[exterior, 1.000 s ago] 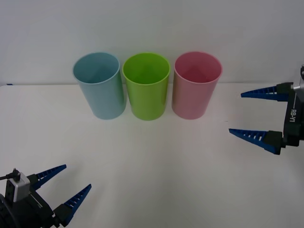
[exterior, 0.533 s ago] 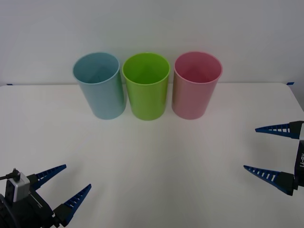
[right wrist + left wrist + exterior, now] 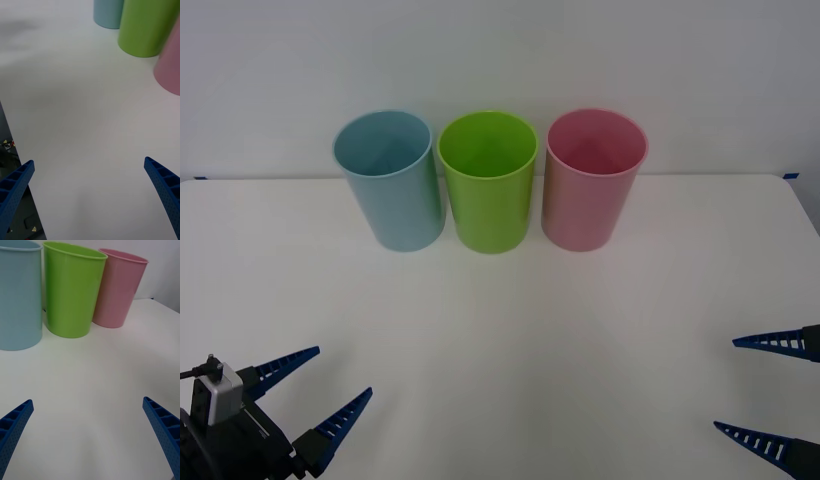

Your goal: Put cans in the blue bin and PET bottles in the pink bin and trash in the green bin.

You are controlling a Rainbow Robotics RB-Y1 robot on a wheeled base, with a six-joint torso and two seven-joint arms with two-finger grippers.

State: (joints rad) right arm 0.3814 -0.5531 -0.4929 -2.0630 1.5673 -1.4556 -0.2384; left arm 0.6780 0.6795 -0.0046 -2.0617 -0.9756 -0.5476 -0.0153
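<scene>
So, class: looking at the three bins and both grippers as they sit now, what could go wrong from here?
1. The blue bin, green bin and pink bin stand almost touching, so a drop could land in the wrong one.
2. The right gripper, jaws open, sits at the table's edge; a wide reach could tip the pink bin.

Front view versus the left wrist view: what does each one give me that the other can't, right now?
Front view alone: the open mouths of the bins, and the right gripper, open, low at the table's right edge, with the left gripper open at the near left. Left wrist view alone: a close-up of the bins' sides down to their bases, seen from above the table. Both: the blue bin, the green bin and the pink bin upright in a row.
</scene>
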